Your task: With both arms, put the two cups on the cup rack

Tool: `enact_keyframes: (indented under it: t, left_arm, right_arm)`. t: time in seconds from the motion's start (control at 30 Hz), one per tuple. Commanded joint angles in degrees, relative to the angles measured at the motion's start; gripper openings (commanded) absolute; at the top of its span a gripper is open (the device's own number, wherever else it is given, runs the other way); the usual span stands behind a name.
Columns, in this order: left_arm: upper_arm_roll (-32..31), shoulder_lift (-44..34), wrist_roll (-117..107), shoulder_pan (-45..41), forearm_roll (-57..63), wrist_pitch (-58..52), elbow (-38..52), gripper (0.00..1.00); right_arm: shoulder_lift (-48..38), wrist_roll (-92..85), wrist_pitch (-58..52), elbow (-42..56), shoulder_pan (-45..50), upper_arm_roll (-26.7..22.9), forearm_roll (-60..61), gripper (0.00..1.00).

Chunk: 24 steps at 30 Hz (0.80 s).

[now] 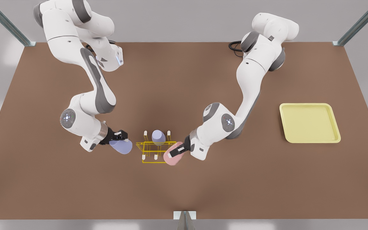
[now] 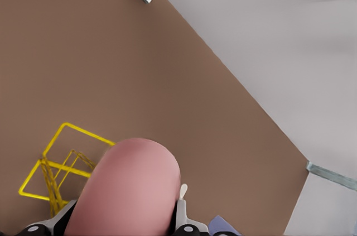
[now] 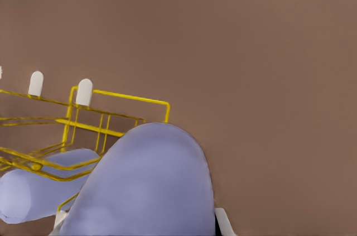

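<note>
The salmon pink cup [image 1: 173,155] [image 2: 131,186] hangs tilted at the cup rack's [image 1: 153,150] [image 2: 83,131] corner on the front view's right, with my left gripper [image 1: 179,149] shut on it. On the front view's left of the rack, my right gripper [image 1: 121,136] is shut on a pale lavender cup [image 1: 121,147] [image 3: 150,186], held tilted a short way off the yellow wire frame [image 3: 120,96]. White-tipped pegs [image 3: 84,91] stand free along the rack's edge.
Another lavender cup [image 1: 158,136] [image 3: 39,186] sits upside down on the rack's far side. A pale yellow square tray [image 1: 309,123] lies on the brown table [image 1: 235,185] at the front view's right.
</note>
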Motion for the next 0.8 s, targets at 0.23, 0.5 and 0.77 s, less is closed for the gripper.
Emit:
enact_keyframes:
  t: [0.23,0.5,0.77]
  left_arm:
    - [0.0,3.1,-11.9,-1.1,-0.4,0.6,0.1,0.74]
    - [0.2,4.3,-11.9,-1.9,-0.3,2.2,0.1,1.0]
    - [1.0,4.2,-12.0,-2.0,2.1,1.5,-0.5,1.0]
  right_arm:
    - [10.0,-0.7,-5.5,15.7,0.8,0.9,1.7,0.83]
    - [12.3,-0.4,-5.5,16.2,2.4,2.3,2.6,0.83]
    - [13.7,-1.1,-5.5,16.0,3.4,2.3,2.4,1.0]
